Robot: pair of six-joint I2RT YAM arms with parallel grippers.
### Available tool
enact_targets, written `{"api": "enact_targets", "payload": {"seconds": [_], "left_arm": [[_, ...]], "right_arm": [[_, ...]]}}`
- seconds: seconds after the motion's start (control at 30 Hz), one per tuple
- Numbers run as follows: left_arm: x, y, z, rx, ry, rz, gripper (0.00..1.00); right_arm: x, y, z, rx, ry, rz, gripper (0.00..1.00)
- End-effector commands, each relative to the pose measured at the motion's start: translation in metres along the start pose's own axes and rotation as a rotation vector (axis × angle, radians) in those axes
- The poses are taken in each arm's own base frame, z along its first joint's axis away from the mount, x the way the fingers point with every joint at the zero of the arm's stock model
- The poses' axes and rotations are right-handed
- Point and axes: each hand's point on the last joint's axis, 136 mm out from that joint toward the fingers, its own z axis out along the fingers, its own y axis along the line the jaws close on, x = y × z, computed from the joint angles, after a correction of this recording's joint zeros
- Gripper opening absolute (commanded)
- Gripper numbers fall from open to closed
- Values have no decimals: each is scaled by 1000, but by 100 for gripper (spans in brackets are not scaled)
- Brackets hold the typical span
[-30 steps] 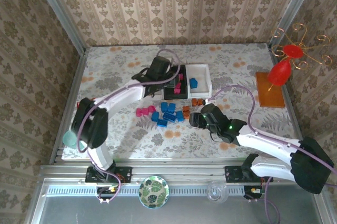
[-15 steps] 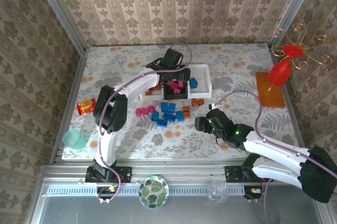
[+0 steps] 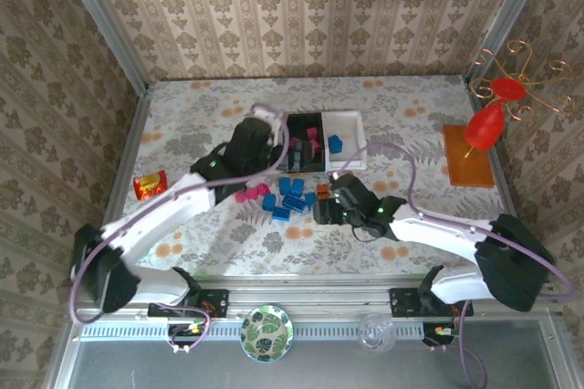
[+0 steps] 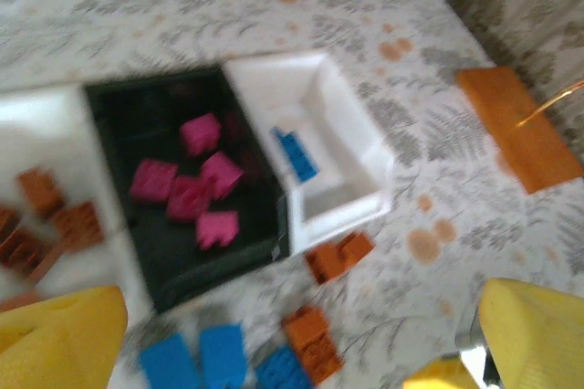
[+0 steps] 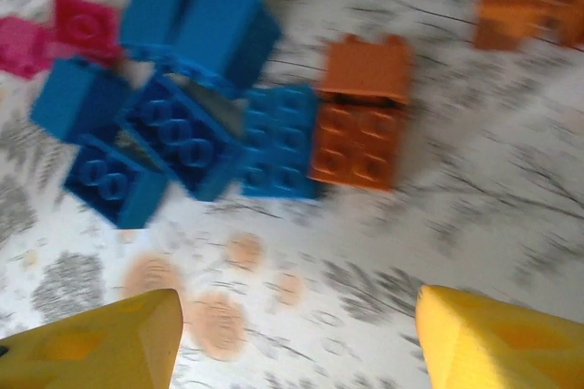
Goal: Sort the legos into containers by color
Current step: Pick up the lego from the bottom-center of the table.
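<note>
Nearest us, our right gripper (image 5: 297, 343) hovers low over the table (image 5: 429, 243), its yellow fingers (image 5: 100, 343) parted with nothing between them. Just beyond them lie the loose legos (image 3: 287, 197): blue bricks (image 5: 182, 124) bunched together, an orange brick (image 5: 360, 124) just beside them, and pink bricks (image 5: 55, 33) off to the left. Farther on, our left gripper (image 4: 292, 343) is spread wide and empty above the table. Past it, three trays sit side by side: the first white tray (image 4: 36, 124) holds orange pieces (image 4: 64, 225), the black tray (image 4: 155, 252) holds several pink pieces (image 4: 196, 188), and the second white tray (image 4: 351, 133) holds one blue piece (image 4: 294, 153).
</note>
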Motion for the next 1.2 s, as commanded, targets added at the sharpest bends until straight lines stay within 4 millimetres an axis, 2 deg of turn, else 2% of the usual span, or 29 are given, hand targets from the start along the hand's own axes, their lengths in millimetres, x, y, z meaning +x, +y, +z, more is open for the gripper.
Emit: {"api": "enact_targets", "payload": {"seconds": [0.0, 0.1, 0.2, 0.3, 0.4, 0.6, 0.77, 0.9, 1.0, 1.17], "left_arm": [[17, 39, -36, -140, -73, -49, 100], [36, 63, -72, -196, -100, -66, 100], [55, 80, -96, -238, -88, -83, 100], [70, 90, -111, -251, -87, -108, 100], [76, 99, -120, -272, -100, -121, 100], [81, 102, -118, -282, -85, -120, 100], [84, 105, -110, -283, -66, -131, 100], [88, 107, -103, -275, -50, -151, 100], [91, 109, -100, -271, -44, -167, 100], [92, 109, -97, -259, -47, -190, 100]], "right_arm": [[-3, 44, 15, -108, 49, -145, 68], [-3, 73, 33, -155, 96, -225, 63], [-7, 90, 54, -166, 133, -269, 59], [-11, 99, 72, -164, 156, -284, 55], [-12, 103, 83, -154, 171, -284, 53], [8, 101, 93, -129, 216, -294, 52], [36, 83, 97, -77, 264, -273, 49], [59, 72, 84, -49, 277, -264, 47], [67, 66, 71, -28, 263, -272, 47], [62, 66, 66, 13, 236, -313, 66]]}}
